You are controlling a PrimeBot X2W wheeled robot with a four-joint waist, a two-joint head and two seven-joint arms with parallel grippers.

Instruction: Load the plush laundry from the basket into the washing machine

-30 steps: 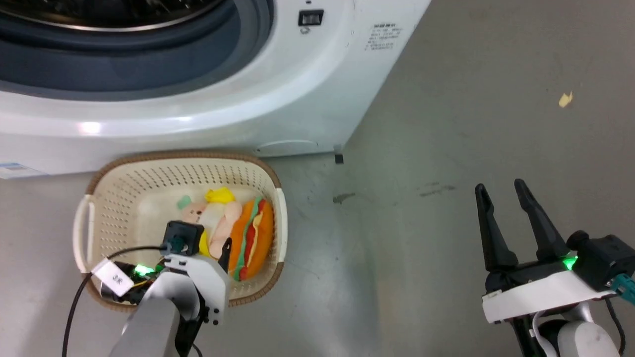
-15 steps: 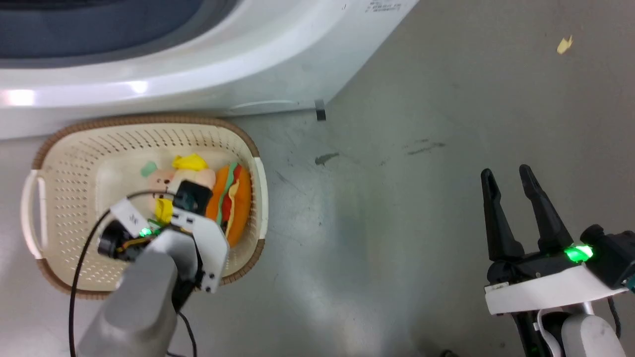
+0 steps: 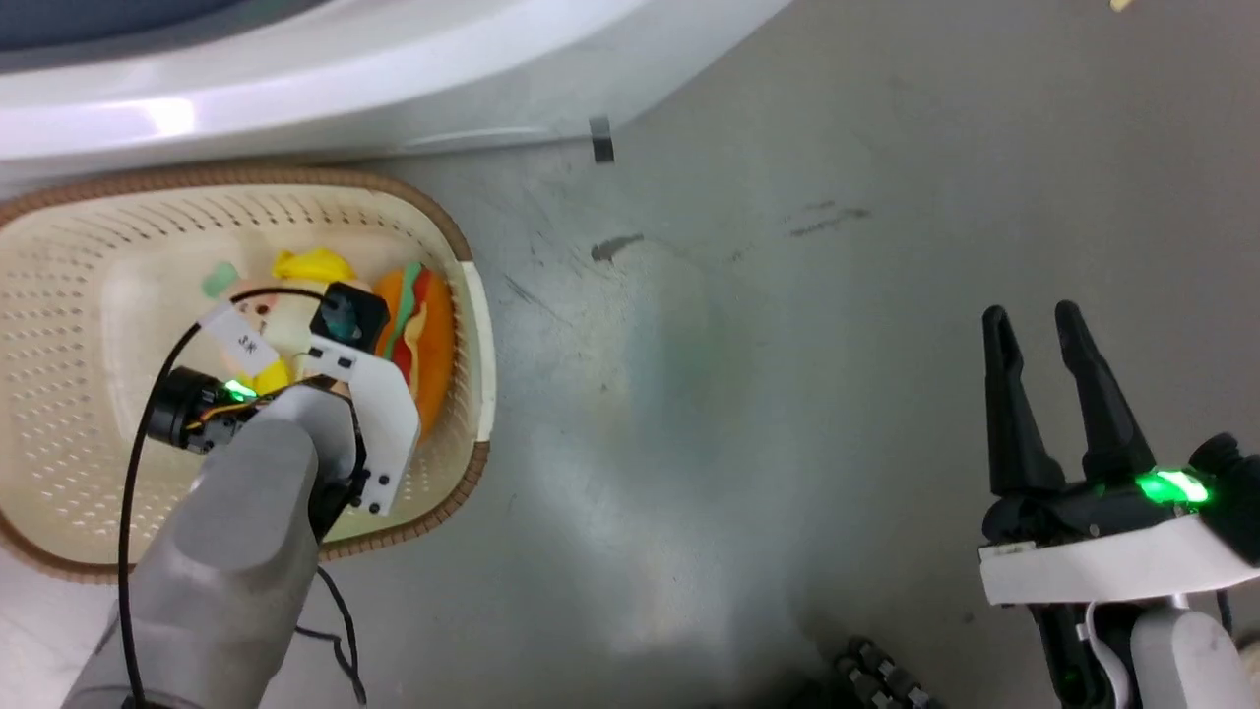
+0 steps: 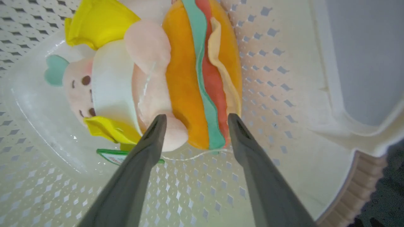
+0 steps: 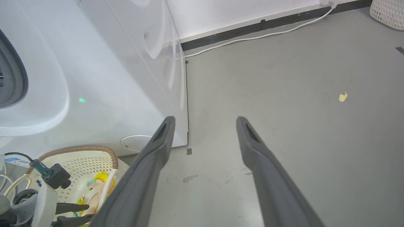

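Note:
The cream basket (image 3: 59, 325) with a brown rim sits on the floor against the white washing machine (image 3: 295, 69). Inside lie the pink doll plush in yellow (image 4: 110, 78) with its green tag (image 4: 110, 156) and the orange hamburger plush (image 4: 186, 78), pressed side by side. My left gripper (image 4: 196, 116) is open and reaches down into the basket (image 4: 268, 78), its fingertips straddling the near end of the hamburger and the doll's foot. In the head view the left wrist (image 3: 345, 394) covers part of the toys. My right gripper (image 3: 1032, 313) hangs open over bare floor, far right.
The washing machine's side (image 5: 94, 78) rises left of my right gripper (image 5: 205, 118). A white cable (image 5: 252, 37) runs along the wall's foot, a pale woven bin (image 5: 388, 12) stands far off, and a yellow scrap (image 5: 343, 96) lies on the grey floor.
The head camera has tilted down, so the washer and basket slid up and left. My left gripper has reached further into the basket, over the toys. The right gripper sank a little.

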